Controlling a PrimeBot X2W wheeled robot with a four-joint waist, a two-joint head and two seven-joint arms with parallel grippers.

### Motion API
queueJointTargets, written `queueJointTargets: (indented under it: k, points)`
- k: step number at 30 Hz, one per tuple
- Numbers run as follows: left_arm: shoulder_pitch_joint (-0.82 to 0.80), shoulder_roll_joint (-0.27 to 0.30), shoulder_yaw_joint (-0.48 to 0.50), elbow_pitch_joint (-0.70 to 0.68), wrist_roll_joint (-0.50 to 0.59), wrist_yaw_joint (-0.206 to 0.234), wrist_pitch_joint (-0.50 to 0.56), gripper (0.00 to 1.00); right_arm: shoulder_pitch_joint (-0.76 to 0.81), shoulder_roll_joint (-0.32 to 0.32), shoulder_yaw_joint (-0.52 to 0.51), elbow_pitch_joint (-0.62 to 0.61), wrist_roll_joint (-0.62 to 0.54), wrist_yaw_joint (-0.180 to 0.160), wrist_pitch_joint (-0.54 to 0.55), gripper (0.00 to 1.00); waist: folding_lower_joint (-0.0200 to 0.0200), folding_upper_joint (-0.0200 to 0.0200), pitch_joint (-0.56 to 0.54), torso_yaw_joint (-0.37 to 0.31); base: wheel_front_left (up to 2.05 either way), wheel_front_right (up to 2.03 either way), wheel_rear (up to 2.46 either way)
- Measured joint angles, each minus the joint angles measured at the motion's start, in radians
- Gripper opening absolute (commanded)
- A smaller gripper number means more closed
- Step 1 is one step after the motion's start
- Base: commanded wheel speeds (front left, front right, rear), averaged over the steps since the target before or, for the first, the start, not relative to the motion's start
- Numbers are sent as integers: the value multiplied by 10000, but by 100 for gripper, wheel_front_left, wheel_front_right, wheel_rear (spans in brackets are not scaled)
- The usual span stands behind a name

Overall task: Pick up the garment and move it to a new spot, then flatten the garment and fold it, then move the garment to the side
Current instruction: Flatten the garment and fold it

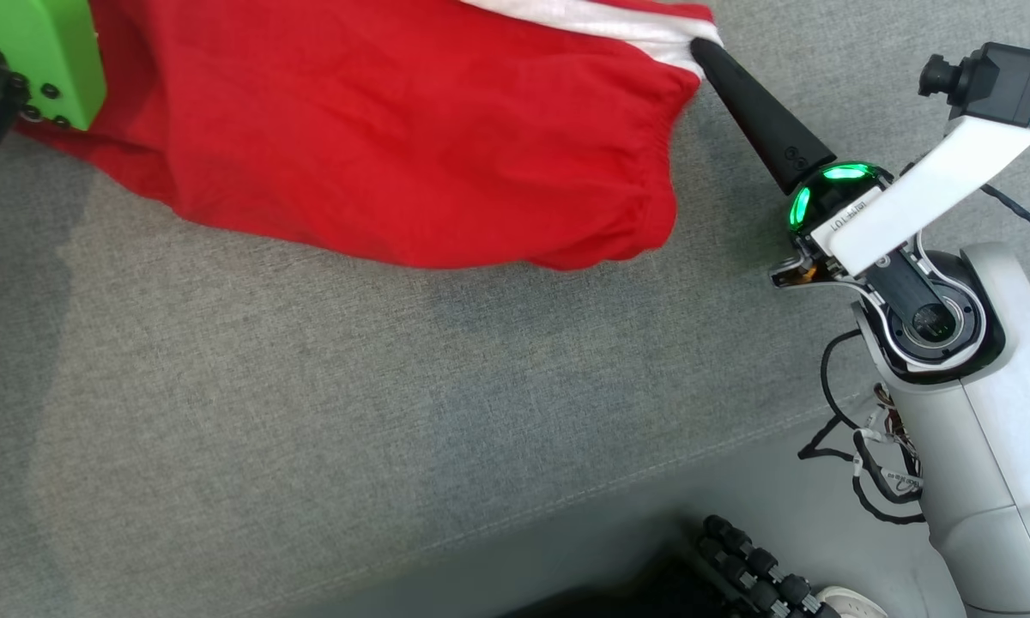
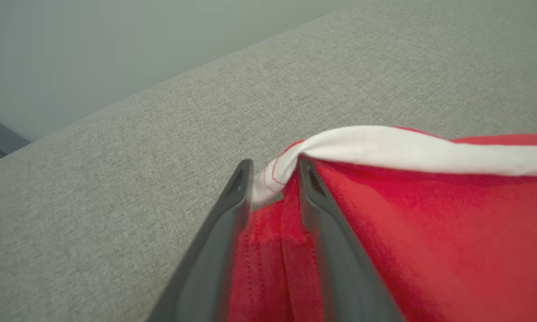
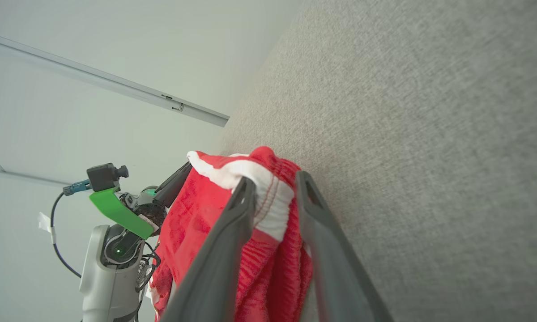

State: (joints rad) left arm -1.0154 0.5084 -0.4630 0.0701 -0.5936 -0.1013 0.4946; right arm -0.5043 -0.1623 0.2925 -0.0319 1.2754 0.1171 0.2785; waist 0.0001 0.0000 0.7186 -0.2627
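The garment [image 1: 412,129] is red with a white band and lies rumpled on the grey cloth surface at the top of the head view. My right gripper [image 1: 704,47] points at its white right edge. In the right wrist view this gripper [image 3: 275,181] stands slightly open, with the white band of the garment [image 3: 197,232] bunched between its fingers. My left gripper [image 2: 273,167] is also slightly open over a twisted white corner of the garment [image 2: 429,214], with a sliver of grey showing beside the cloth. The left wrist's green mount [image 1: 43,60] sits over the garment's left end.
The grey cloth surface [image 1: 395,386] stretches wide in front of the garment. Its front edge runs diagonally at the lower right, with the floor beyond it. Loose black cables [image 1: 858,463] hang by my right arm. A pale wall with a rail [image 3: 116,85] stands behind.
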Motion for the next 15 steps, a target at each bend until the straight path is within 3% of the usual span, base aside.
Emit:
queueJointTargets:
  k: [9, 15]
  points:
    - [453, -765, -81, 842, -307, -13, -836, 100, 27, -278, -374, 437, -629, 2, -800, 100, 0, 0, -640, 144, 0, 0, 0]
    - [1263, -828, 107, 1141, -368, 36, -1258, 100, 395, -828, -1053, 284, -1728, 13, -1923, 100, 0, 0, -1345, 321, 0, 0, 0]
